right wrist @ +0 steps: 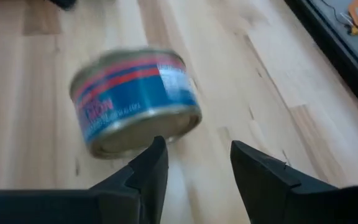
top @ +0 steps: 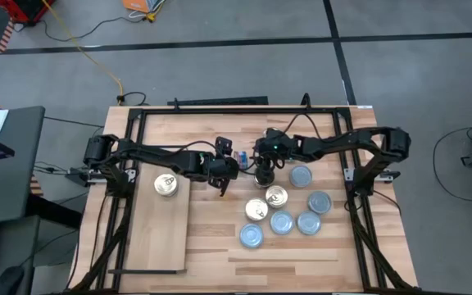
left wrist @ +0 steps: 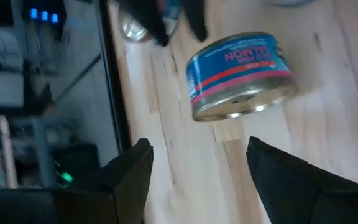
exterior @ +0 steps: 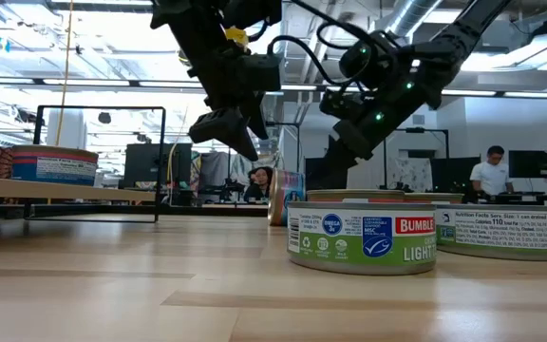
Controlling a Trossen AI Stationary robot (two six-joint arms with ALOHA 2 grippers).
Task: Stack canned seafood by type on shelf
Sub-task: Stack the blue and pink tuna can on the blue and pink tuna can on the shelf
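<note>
Two grippers meet near the table's (top: 220, 246) far middle, with one blue salmon tin (left wrist: 238, 74) lying tilted on the wood between them. The left gripper (top: 222, 170) hangs with fingers spread and empty (released); the tin sits just ahead of its fingertips, apart from them. The right gripper (top: 262, 170) is also parted around nothing; in its wrist view the same tin (right wrist: 135, 99) lies just beyond its fingers (right wrist: 148, 168), not touching. Seven tins (top: 283, 209) cluster at about five o'clock from the right gripper. One gold-topped tin (top: 166, 185) rests on the shelf (top: 156, 238), at about eight o'clock from the left gripper.
</note>
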